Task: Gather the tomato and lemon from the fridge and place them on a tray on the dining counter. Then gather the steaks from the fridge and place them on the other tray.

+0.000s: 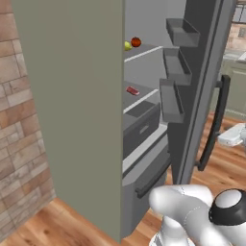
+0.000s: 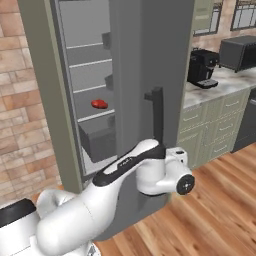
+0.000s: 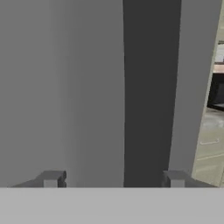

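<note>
While the tall grey fridge (image 1: 144, 125) stands with its door swung wide, my fingers (image 3: 50, 179) are spread apart with the door's dark bar handle (image 3: 151, 87) between them, and I cannot tell whether they touch it. On an upper shelf the small round red-orange tomato (image 1: 136, 42) sits just beside the small round yellow-green lemon (image 1: 127, 45). One flat red-pink steak (image 1: 132, 90) lies on the shelf below.
</note>
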